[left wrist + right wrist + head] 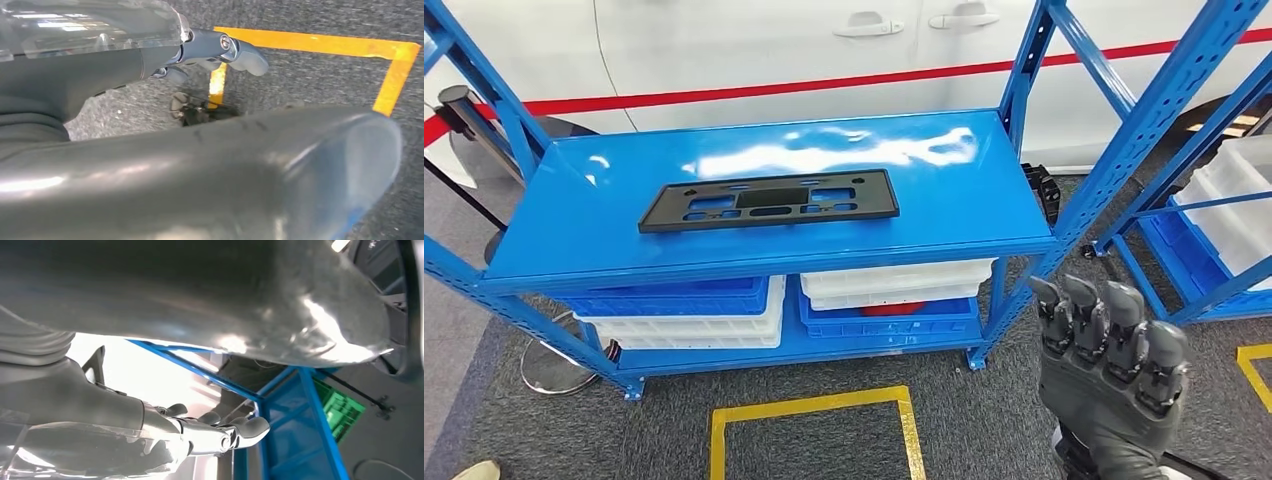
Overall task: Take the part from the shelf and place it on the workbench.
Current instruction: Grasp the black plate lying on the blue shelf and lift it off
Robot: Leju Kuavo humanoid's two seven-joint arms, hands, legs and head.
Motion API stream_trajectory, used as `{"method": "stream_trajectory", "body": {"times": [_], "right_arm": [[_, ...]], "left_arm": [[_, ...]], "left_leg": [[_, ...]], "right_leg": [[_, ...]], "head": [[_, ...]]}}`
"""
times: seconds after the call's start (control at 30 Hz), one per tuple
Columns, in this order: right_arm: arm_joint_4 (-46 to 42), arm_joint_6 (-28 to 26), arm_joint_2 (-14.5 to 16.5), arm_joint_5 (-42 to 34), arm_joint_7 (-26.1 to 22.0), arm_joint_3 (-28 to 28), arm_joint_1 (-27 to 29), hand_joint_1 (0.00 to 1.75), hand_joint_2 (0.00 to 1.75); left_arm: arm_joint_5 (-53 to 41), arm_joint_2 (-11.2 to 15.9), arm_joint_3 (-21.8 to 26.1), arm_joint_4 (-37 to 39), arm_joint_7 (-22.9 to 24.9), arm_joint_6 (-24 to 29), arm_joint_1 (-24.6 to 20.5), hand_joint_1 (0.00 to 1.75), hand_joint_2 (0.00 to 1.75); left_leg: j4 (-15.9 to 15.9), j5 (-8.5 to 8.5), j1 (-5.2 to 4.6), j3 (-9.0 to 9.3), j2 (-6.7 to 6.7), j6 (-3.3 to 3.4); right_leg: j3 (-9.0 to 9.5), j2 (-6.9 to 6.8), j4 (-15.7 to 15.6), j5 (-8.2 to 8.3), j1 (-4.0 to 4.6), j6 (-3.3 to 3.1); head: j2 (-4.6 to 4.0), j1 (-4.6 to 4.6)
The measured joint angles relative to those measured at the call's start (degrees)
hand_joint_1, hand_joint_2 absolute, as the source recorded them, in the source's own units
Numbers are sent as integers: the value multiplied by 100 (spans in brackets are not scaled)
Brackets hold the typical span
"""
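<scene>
The right hand (1114, 370) is raised in front of the shelf's right post, its fingers (1084, 312) upright, side by side and slightly bent, holding nothing. The left hand (215, 50) hangs over the grey floor beside a yellow floor marking (320, 42), fingers loosely extended and empty. This looks like the approach step, the grasp not yet begun. The part (769, 200), a flat black plate with rectangular cut-outs, lies up and to the left of the right fingers on the shelf (574, 235) top, well apart from them. Next, the hand likely must reach across and get under its thin edge
</scene>
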Motion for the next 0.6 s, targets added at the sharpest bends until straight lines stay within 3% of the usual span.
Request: {"method": "stream_trajectory", "body": {"times": [0.03,0.13,0.2,0.3,0.37,0.4,0.5,0.53,0.6], "right_arm": [[29,-7,-16,25,1,9,1,0,0],[125,-88,-68,166,1,65,3,0,0],[182,-233,-139,323,1,132,0,0,0],[252,-499,-295,534,-1,295,-6,0,0],[329,-645,-375,614,-1,427,-27,0,0],[370,-713,-405,629,-1,498,-51,0,0],[467,-906,-522,613,-1,728,-142,0,0],[487,-958,-576,597,-1,800,-171,0,0],[525,-1035,-688,562,-2,945,-234,0,0]], "left_arm": [[-2,0,3,1,-5,-7,-3,0,0],[-36,-1,12,2,-19,-50,-3,0,0],[-77,-3,20,2,-25,-79,-2,0,0],[-142,-3,25,3,-27,-99,-8,0,0],[-164,-2,26,3,-26,-100,-11,0,0],[-166,-2,27,3,-26,-99,-12,0,0],[-163,-16,32,3,-28,-92,-24,0,0],[-161,-23,35,3,-33,-90,-29,0,0],[-160,-33,48,4,-46,-89,-24,0,0]], "left_leg": [[-193,53,-10,78,-5,24],[-291,36,-21,107,-22,119],[-350,55,-1,148,-42,193],[-377,56,-3,178,-95,262],[-372,43,-10,190,-168,272],[-370,34,-12,203,-215,270],[-358,-6,-20,252,-364,236],[-354,-16,-22,251,-406,214],[-360,-27,-14,234,-460,153]], "right_leg": [[3,0,9,-17,7,29],[5,-9,-5,-34,13,117],[-50,-19,158,-158,3,175],[-547,-23,1130,-596,-17,232],[-818,-23,1548,-638,-24,243],[-811,-18,1458,-500,-24,235],[-386,152,421,95,-20,159],[-275,220,164,175,-14,136],[-207,274,6,161,7,105]], "head": [[0,3],[0,3],[0,6],[0,11],[0,12],[0,12],[0,11],[0,12],[0,10]]}}
